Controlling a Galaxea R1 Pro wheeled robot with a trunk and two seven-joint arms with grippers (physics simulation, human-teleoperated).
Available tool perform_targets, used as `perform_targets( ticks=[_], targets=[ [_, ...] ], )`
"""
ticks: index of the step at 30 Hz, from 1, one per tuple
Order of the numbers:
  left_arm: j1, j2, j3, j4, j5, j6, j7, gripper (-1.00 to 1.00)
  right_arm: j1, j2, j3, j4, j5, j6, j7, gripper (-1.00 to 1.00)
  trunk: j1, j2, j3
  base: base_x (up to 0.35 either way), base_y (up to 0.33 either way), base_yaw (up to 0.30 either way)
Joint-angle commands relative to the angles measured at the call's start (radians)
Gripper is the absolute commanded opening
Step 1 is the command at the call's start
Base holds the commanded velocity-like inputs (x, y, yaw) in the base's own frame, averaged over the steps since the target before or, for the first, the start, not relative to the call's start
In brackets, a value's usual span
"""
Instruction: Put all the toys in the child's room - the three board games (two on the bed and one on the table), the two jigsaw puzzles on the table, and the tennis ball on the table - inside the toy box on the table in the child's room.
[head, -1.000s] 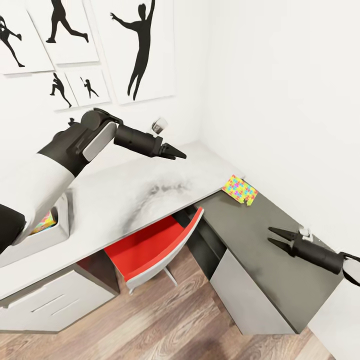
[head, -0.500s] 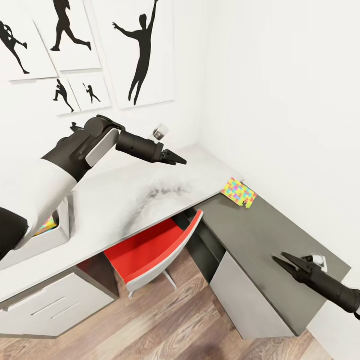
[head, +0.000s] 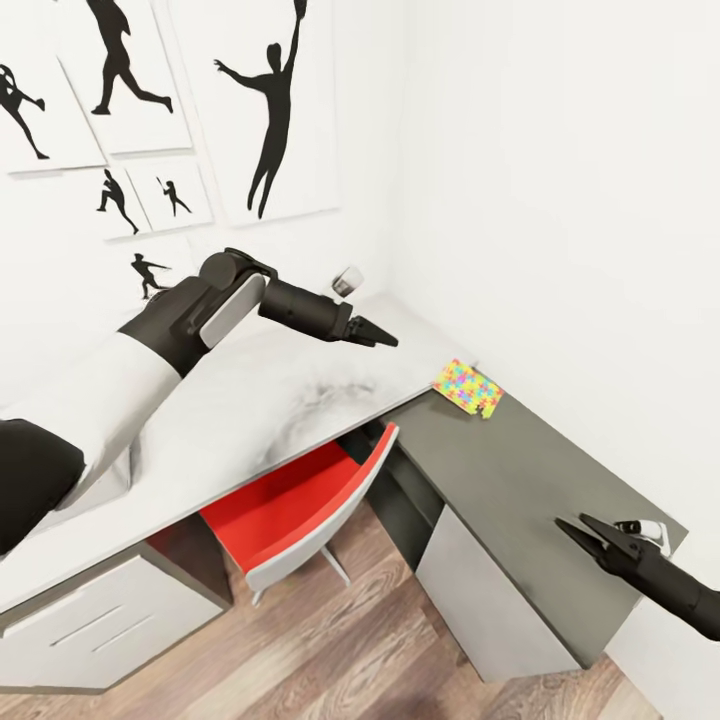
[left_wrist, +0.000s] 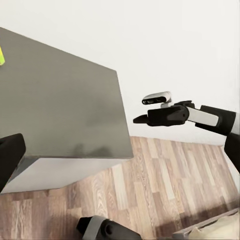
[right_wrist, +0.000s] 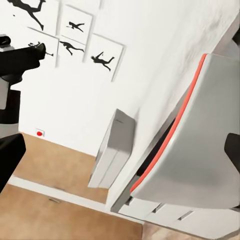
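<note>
The table (head: 270, 400), a long desk with a pale grey-white top smudged dark near its middle, runs along the wall into the corner, with a white drawer unit (head: 90, 620) beneath its near end. A lower cabinet (head: 520, 480) with a dark grey top adjoins it at the corner. One jigsaw puzzle (head: 467, 387), a flat multicoloured slab, lies where the two surfaces meet, resting on the dark top by the table's edge.

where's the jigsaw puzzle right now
In the head view the jigsaw puzzle lies on the dark-grey cabinet top, right of centre beside the pale table.
</note>
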Motion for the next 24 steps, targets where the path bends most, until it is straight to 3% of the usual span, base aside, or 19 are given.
perform_targets(
  ticks=[1,8,14,24],
  targets=[
    [0.001,-0.005,-0.003,0.0,0.001,0.004,-0.002,1.0,-0.002,-0.001,0.006,0.002,-0.01,0.009,0.008,1.0,0.001,-0.002,-0.001,0.0,0.0,-0.071],
    [0.012,-0.026,-0.002,0.003,-0.001,-0.007,0.001,1.0,-0.002,0.0,0.007,0.009,-0.009,0.006,0.048,1.0,0.001,-0.002,0.002,0.0,0.0,-0.028],
    [0.025,-0.028,0.0,0.006,-0.001,-0.012,0.002,1.0,-0.002,0.0,0.006,0.036,-0.01,0.006,0.061,1.0,0.001,-0.002,0.004,0.0,0.0,-0.032],
    [0.05,-0.024,0.001,0.007,-0.001,-0.016,0.005,1.0,-0.002,0.0,0.006,0.054,-0.009,0.004,0.107,1.0,0.001,-0.002,0.015,0.0,0.0,-0.16]
  ],
)
